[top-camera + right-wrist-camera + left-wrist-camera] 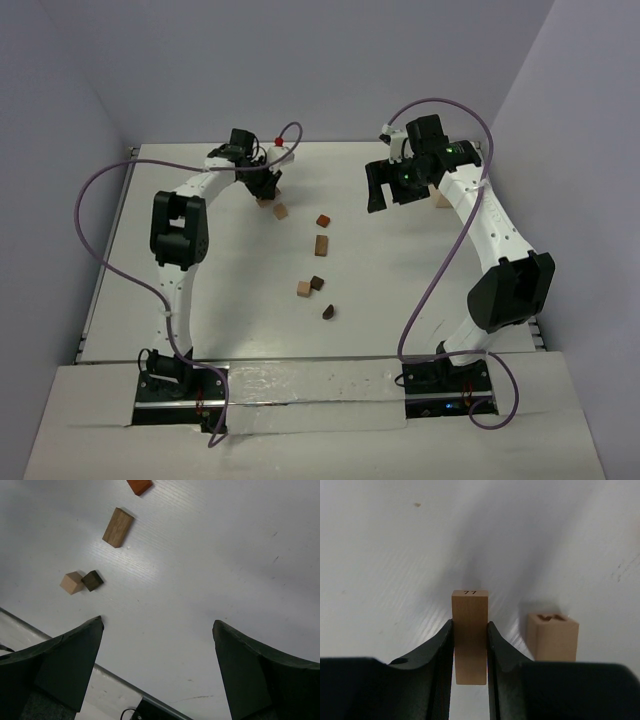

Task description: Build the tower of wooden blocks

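Nearest the arm bases, at the lower middle of the top view, a dark brown block (328, 312) lies alone on the surface (230, 300). Just beyond it, a light tan cube (303, 288) and a small dark cube (317, 282) are set close together. Farther up, a longer tan-brown block (321, 244) and a reddish block (323, 220) extend the loose line toward the centre. No tower is stacked yet. Its pieces are only scattered, so the build is judged to be at its start.

At the upper right of the top view, the right fingers (70, 665) are spread wide with nothing between them. They are raised over bare surface, and the loose blocks sit well apart in the upper left of the right wrist view. This stance is judged to leave them ready for a next piece and clear of the other arm.

Farthest back, at the upper centre-left, the left fingers (442, 665) are clamped on the narrow sides of a slim tan block (470, 640) marked 77 on its end face. A notched pale block (552, 637) stands just beside it on the right, apart from it. The side grip leaves the ends of the slim block free, presumably so that it can be stood on end next to the notched one. Whether its lower end touches the surface cannot be told.
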Tool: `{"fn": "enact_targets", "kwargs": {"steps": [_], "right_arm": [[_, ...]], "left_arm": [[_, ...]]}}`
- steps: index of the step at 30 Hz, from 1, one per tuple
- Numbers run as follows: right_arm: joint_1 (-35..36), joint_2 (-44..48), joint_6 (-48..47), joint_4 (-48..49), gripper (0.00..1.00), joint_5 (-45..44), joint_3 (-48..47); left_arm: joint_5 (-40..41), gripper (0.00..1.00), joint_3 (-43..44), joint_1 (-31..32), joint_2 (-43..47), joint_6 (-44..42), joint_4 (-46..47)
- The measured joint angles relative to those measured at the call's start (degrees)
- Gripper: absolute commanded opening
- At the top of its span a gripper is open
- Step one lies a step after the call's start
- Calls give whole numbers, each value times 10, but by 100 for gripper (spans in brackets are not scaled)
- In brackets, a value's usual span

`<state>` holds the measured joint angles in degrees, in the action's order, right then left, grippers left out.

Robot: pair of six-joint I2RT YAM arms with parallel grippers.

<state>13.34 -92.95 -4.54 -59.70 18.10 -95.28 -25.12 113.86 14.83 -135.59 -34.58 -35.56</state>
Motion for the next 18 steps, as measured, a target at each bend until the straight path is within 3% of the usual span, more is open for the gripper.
{"fn": "enact_targets", "kwargs": {"steps": [10,18], "right_arm": [[-2,-2,0,-2,97,0,-7],[-17,-2,0,-6,97,1,-10]], "left_arm": [[18,0,0,81,-21,-6,26],[8,0,-11,144,-16,-72,13]]}}
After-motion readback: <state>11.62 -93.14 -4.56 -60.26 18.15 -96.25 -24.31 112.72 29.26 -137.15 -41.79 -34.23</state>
